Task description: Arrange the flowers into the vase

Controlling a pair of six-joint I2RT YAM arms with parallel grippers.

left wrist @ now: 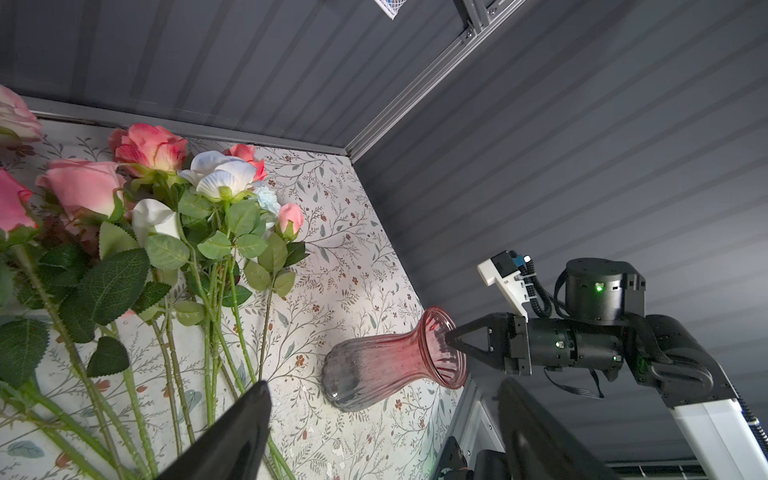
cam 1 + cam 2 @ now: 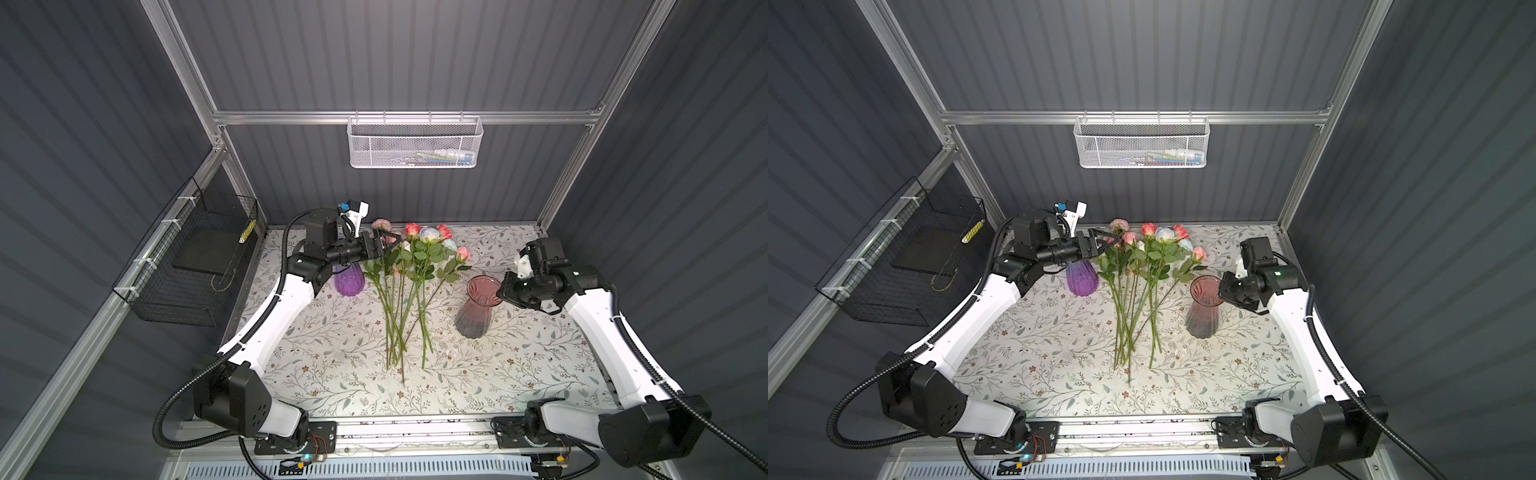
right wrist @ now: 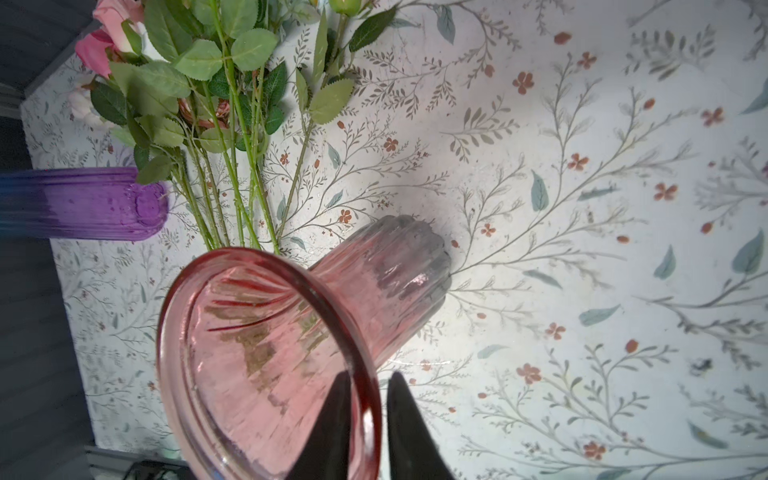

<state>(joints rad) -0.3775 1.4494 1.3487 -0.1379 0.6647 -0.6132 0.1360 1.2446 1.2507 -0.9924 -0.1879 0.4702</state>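
The long-stemmed pink, coral, white and pale blue flowers lie bundled mid-frame in both top views, blooms toward the upper edge, on the floral tabletop. They look light, stems thin and springy, heads soft; bare stem below the leaves seems the best hold. The left end effector hangs released beside the blooms. The right end effector straddles the rim of the ribbed pink-to-grey glass vase, right of the stems; whether it pinches, I cannot tell. The left arm hides the neck of the purple glass vase.
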